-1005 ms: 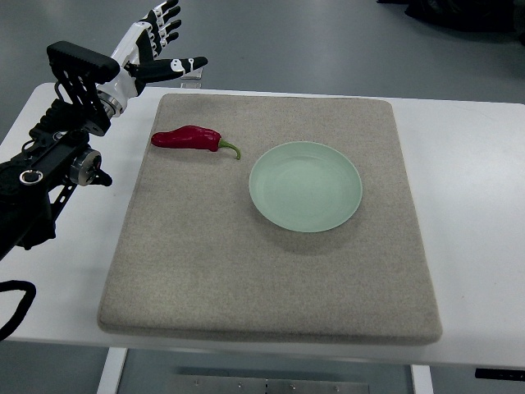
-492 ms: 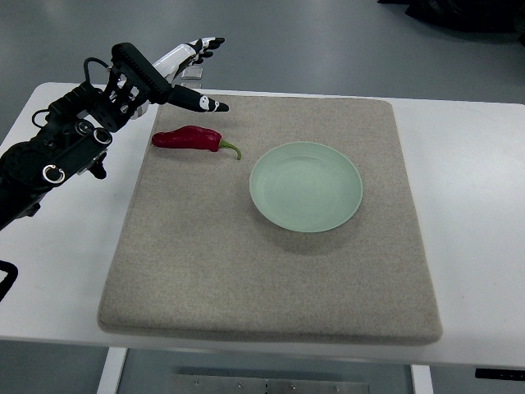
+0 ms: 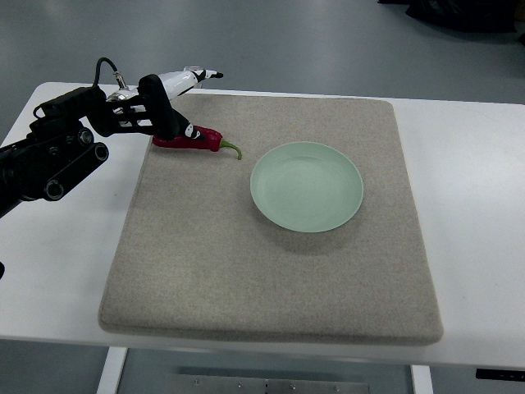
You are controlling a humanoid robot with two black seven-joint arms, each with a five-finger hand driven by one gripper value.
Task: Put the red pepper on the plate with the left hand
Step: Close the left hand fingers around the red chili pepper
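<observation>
Right, my left robot hand [image 3: 182, 105] hovers with fingers spread, gripping nothing, over the glossy red chilli pepper [image 3: 190, 139] lying on the grey felt mat [image 3: 271, 271] beside the empty pale green round plate [image 3: 306, 186]; grasp and carry remain.

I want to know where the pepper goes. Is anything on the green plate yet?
No, the plate has nothing on it; all of its top shows. The red pepper lies on the grey mat, left of the plate, partly covered by the left hand. What lies under the plate is hidden.
</observation>
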